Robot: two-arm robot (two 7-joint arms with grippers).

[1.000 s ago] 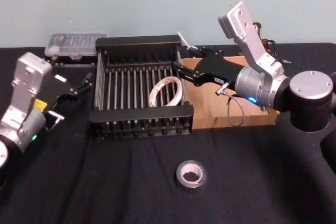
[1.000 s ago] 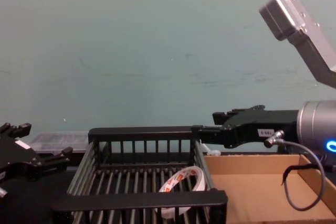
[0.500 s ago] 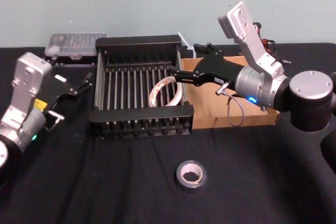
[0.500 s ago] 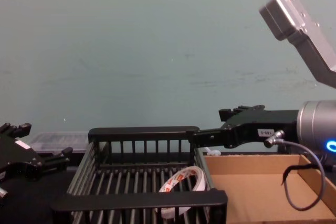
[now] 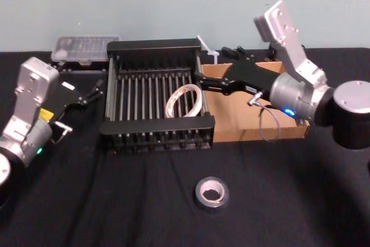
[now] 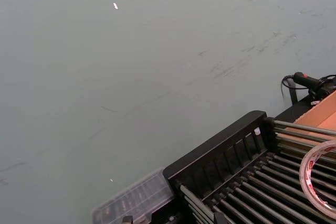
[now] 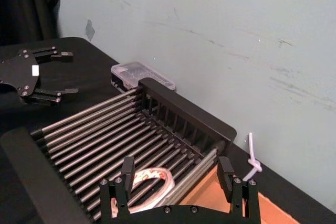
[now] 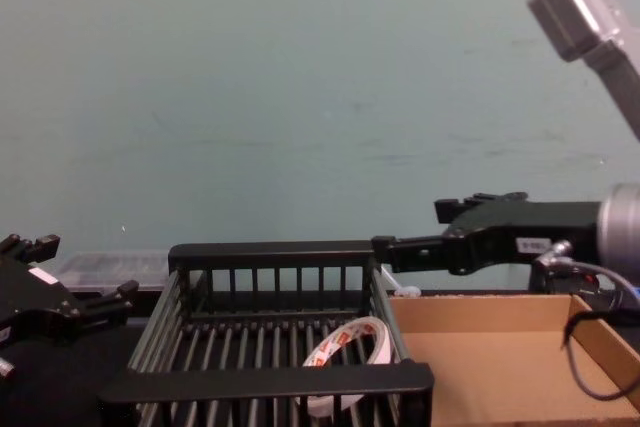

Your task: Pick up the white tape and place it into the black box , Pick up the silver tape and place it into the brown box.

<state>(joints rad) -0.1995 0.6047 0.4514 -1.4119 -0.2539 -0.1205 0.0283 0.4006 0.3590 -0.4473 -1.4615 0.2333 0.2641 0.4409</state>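
The white tape (image 5: 184,101) leans on edge inside the black box (image 5: 156,124), near its right wall. Its red-printed core shows in the chest view (image 8: 350,347) and in the left wrist view (image 6: 317,177). My right gripper (image 5: 201,79) hovers open over the wall between the black box and the brown box (image 5: 237,122), with nothing between its fingers (image 7: 127,169); the tape (image 7: 149,179) lies just below them. The silver tape (image 5: 210,192) lies flat on the black cloth in front of the boxes, far from both grippers. My left gripper (image 5: 92,91) rests open left of the black box.
A clear plastic case (image 5: 84,47) sits behind the black box at the back left. The brown box (image 8: 500,357) holds nothing but the right arm's hanging cable. Black cloth covers the table around the silver tape.
The right gripper's jaws spread wider and the arm drew back to the right, away from the white tape, which stays in the black box. The left arm has not moved.
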